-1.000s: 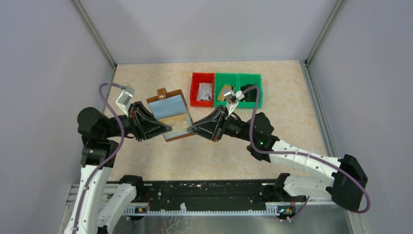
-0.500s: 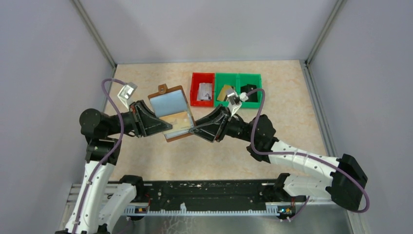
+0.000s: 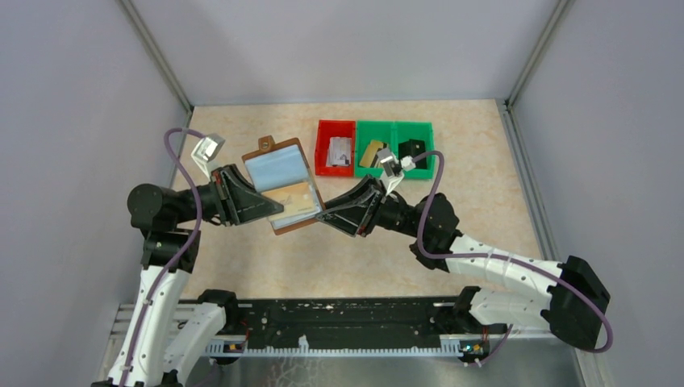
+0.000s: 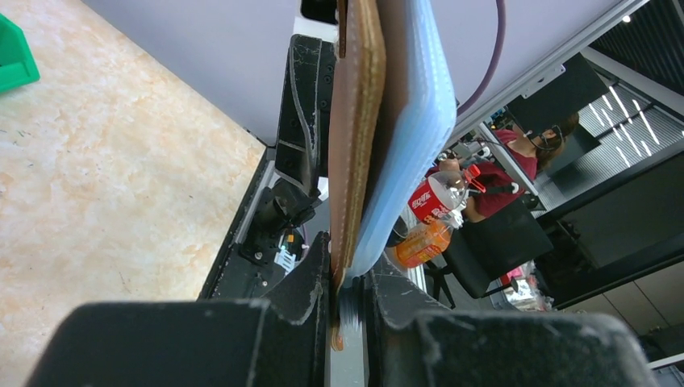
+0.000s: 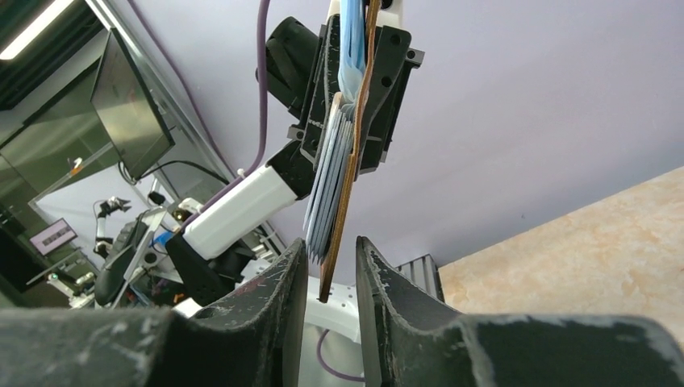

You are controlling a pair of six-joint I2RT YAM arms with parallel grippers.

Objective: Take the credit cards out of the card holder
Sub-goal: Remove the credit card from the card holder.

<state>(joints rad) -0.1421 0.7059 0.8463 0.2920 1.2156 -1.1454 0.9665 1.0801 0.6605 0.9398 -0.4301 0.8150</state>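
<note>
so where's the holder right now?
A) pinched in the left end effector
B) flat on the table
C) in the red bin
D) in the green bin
A: the left wrist view shows the left end effector shut on the holder, which stands edge-on between its fingers.

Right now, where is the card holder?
In the top view the card holder is left of centre, open, just left of the red bin. The left gripper clamps its left edge, and its near corner is at the tip of the right gripper.
</note>
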